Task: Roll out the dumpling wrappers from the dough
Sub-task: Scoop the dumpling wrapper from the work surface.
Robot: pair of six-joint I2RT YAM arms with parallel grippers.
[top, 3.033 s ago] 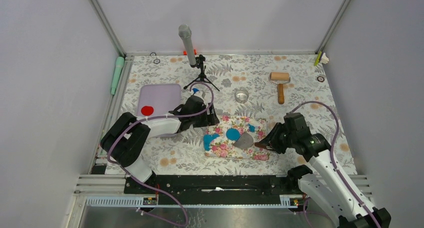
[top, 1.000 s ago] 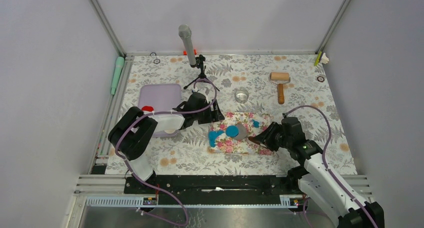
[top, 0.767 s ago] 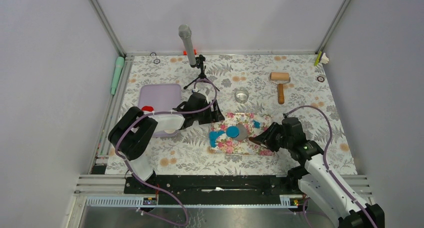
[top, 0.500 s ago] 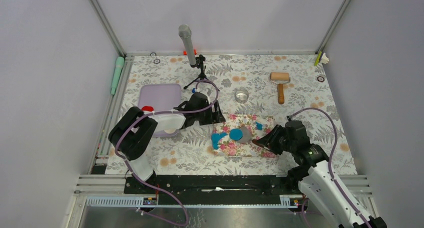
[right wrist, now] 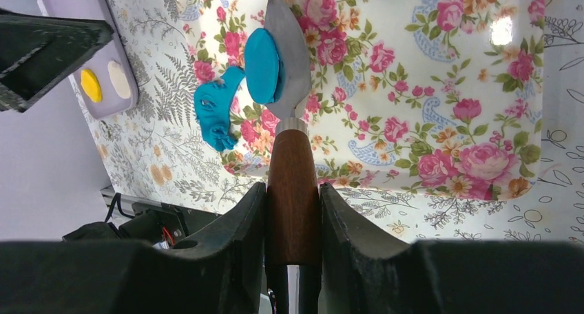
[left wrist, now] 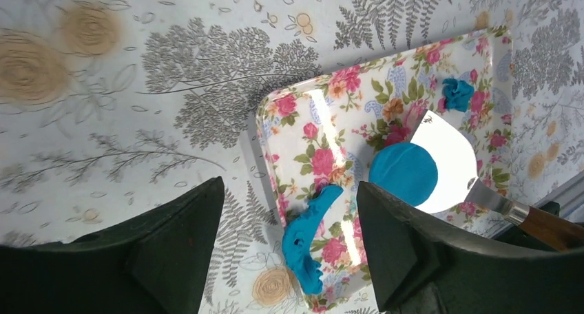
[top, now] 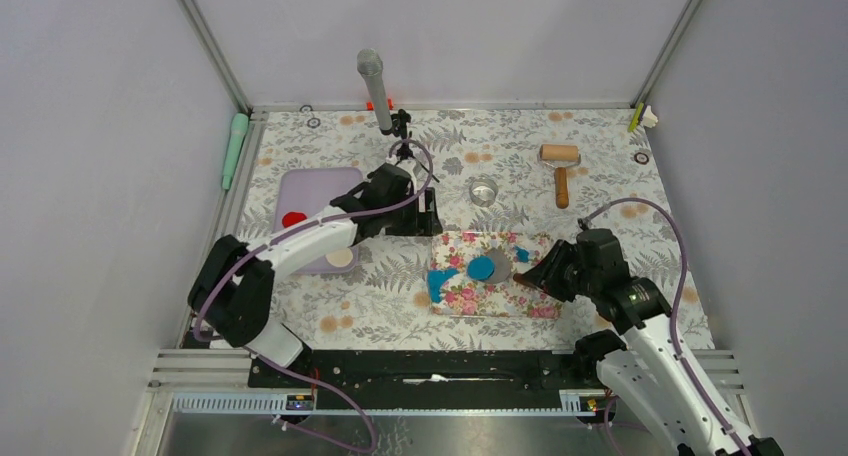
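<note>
A round blue dumpling wrapper [top: 482,268] lies on the metal blade of a spatula [top: 500,268] over the floral pink mat [top: 500,301]. My right gripper [top: 548,274] is shut on the spatula's wooden handle [right wrist: 293,169]; the wrapper [right wrist: 262,66] sits on the blade's left side. A ragged blue dough scrap [top: 440,284] hangs over the mat's left edge, and a small blue lump [top: 522,253] lies near its far edge. My left gripper [top: 425,216] is open and empty just behind the mat's left corner; its view shows the wrapper [left wrist: 403,174] and the scrap [left wrist: 306,235] below it.
A wooden roller [top: 560,166] lies at the back right. A clear glass cup [top: 484,191] stands behind the mat. A purple tray [top: 305,196] with a red disc and a cream one is at the left. A microphone on a tripod [top: 375,86] stands at the back.
My left arm has lifted off the purple tray. My right gripper has shifted right with the spatula and wrapper, and the mat has slid slightly right.
</note>
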